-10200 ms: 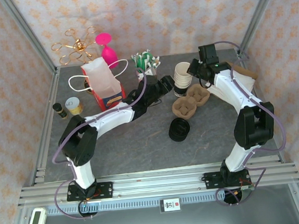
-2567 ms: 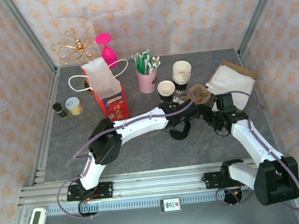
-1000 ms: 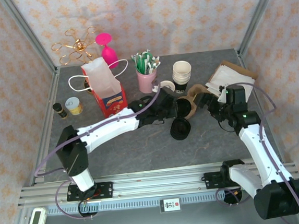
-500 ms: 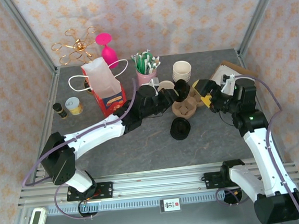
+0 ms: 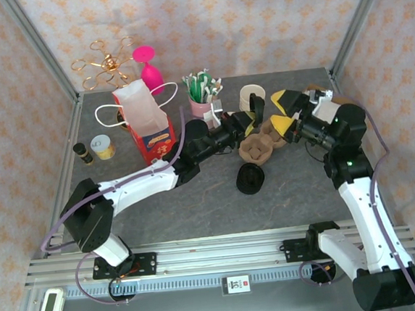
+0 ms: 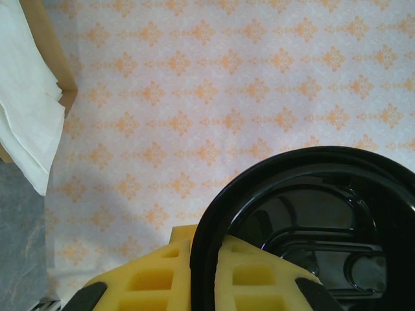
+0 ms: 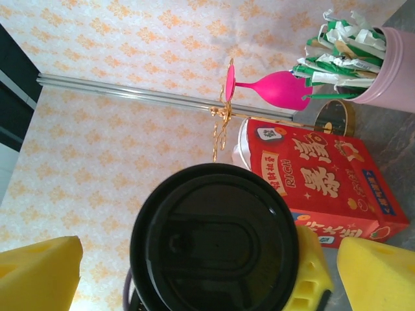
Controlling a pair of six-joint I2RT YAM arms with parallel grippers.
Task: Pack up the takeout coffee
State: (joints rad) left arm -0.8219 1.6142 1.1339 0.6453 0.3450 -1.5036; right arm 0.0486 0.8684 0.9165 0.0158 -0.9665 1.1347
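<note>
- My L gripper [image 5: 247, 123] is clamped on a black lid [image 6: 305, 227], held off the table [image 5: 197, 207] nr its far edge, by the pulp carrier [image 5: 256, 148]
- Lid tipped sideways, facing my R gripper [image 5: 282, 111], whose jaws gape wide

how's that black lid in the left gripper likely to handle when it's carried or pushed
The black lid looks thin and glossy, so probably light, bendy and slippery. The left gripper pinches only its rim, so it may pivot or slip. Being round, it could roll if dropped.
</note>
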